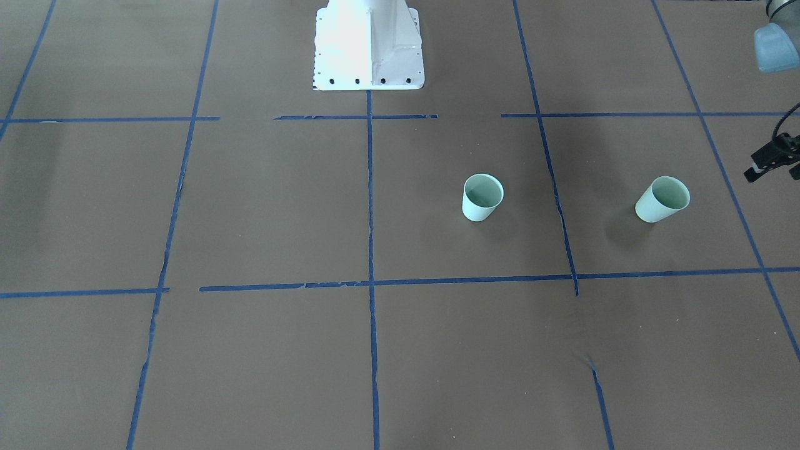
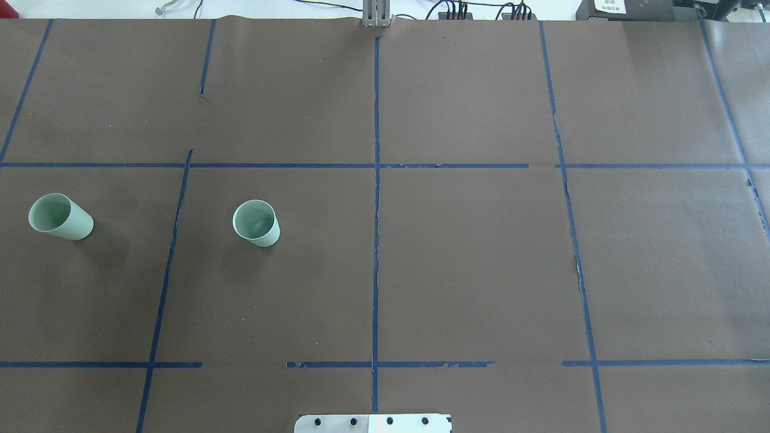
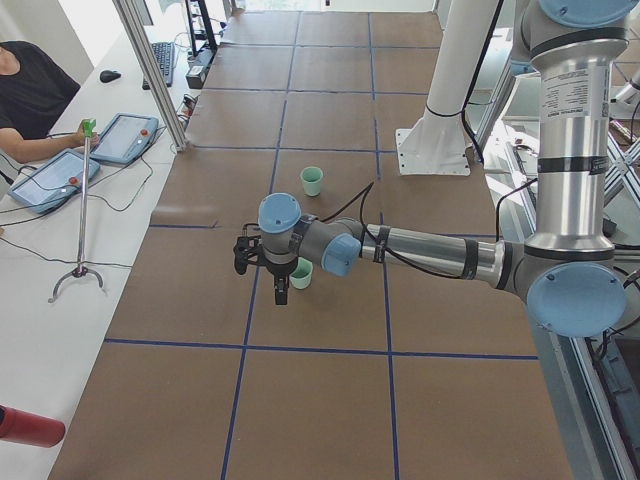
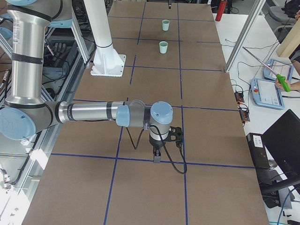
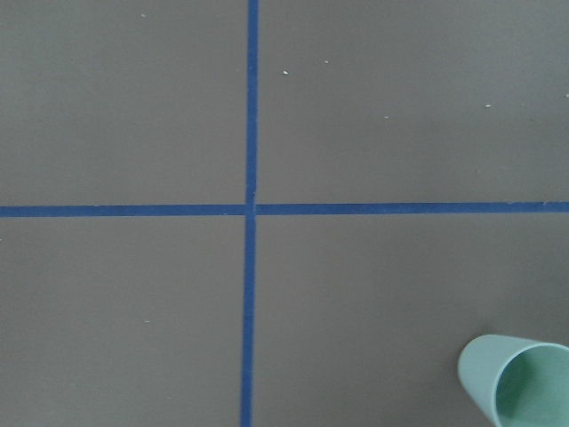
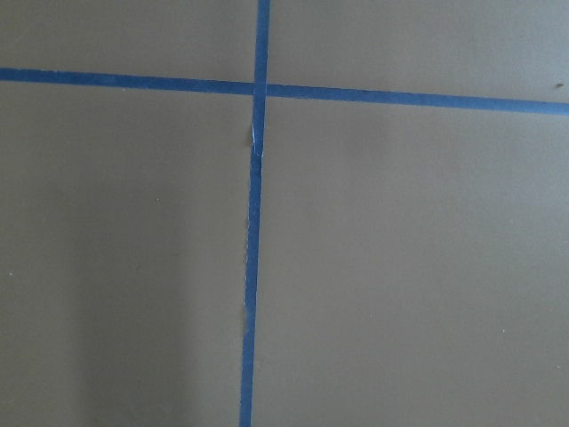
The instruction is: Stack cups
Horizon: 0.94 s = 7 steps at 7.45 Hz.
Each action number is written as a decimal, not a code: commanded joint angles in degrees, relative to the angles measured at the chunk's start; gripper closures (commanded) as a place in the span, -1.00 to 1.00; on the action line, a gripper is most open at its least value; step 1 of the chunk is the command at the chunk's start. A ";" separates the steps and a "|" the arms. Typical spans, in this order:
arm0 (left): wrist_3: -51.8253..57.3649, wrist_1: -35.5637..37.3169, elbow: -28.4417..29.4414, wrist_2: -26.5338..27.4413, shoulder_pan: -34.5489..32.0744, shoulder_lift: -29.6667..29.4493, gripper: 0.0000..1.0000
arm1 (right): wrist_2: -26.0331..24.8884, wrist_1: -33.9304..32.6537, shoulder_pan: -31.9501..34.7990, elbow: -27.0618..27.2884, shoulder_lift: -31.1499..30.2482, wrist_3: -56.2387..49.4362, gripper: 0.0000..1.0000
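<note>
Two pale mint-green cups stand upright and apart on the brown table. One cup (image 2: pixel 257 223) (image 1: pixel 482 197) (image 3: pixel 312 180) is nearer the middle. The other cup (image 2: pixel 60 216) (image 1: pixel 662 199) (image 3: pixel 301 273) is near the table's left end and shows in the left wrist view's bottom right corner (image 5: pixel 520 382). My left gripper (image 3: pixel 281 296) hovers beside this outer cup, apart from it; a dark part of it shows at the front-facing view's right edge (image 1: pixel 770 159). It is open. My right gripper (image 4: pixel 156 158) hangs over bare table far from both cups (image 4: pixel 162 47); it is open.
Blue tape lines (image 2: pixel 376 198) divide the brown table cover. The white robot pedestal (image 1: pixel 369 44) stands at the table's rear middle. An operator (image 3: pixel 30 95), tablets (image 3: pixel 128 137) and a thin stand (image 3: pixel 80 210) are beyond the opposite edge.
</note>
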 commanded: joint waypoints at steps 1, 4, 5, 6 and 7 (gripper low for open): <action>-7.53 -6.60 2.31 2.66 5.42 0.43 -1.00 | 0.00 0.00 0.08 0.00 0.01 0.00 -1.00; -11.77 -10.23 4.16 2.95 9.83 0.34 -1.00 | 0.00 0.00 0.08 0.00 -0.07 0.00 -1.00; -12.30 -10.24 4.16 3.65 11.32 0.34 -1.00 | 0.00 0.00 0.08 0.00 -0.07 0.00 -1.00; -12.39 -10.32 4.25 4.44 12.73 0.25 -1.00 | 0.00 0.00 0.08 0.00 -0.07 0.00 -1.00; -12.39 -11.19 4.77 4.53 13.52 0.25 -1.00 | 0.00 0.00 0.00 0.00 0.01 0.00 -1.00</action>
